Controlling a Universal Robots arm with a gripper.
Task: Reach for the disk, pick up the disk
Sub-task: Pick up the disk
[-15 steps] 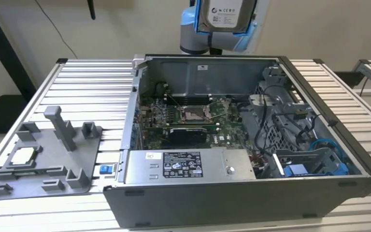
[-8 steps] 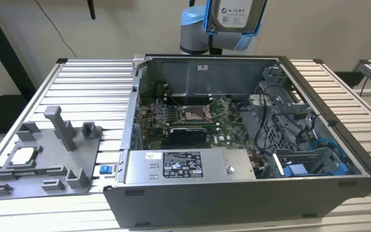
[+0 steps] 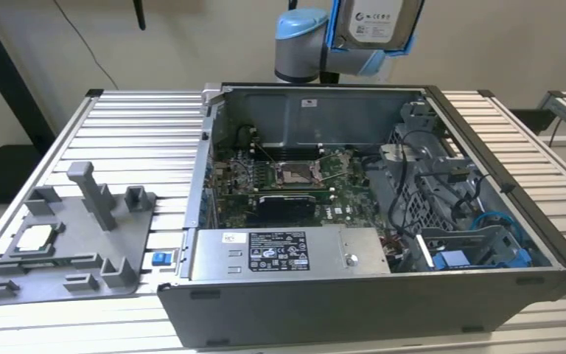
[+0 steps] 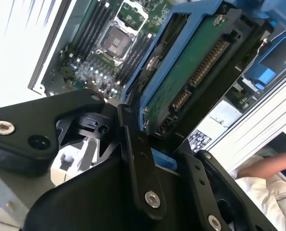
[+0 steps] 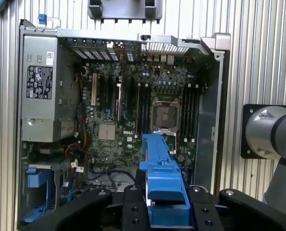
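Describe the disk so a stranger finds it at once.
Find the open computer case on the slatted table. High above it, the gripper holds the disk. Only it is a grey slab, white label, bright blue frame.

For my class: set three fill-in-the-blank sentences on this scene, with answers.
1. The black hand is shut on the flat silver-grey disk, framed by a ____ plastic bracket.
2. The disk hangs ____ the open grey metal computer case.
3. The grey plastic fixture lies at the exterior view's ____ of the case.
Answers: blue; above; left.
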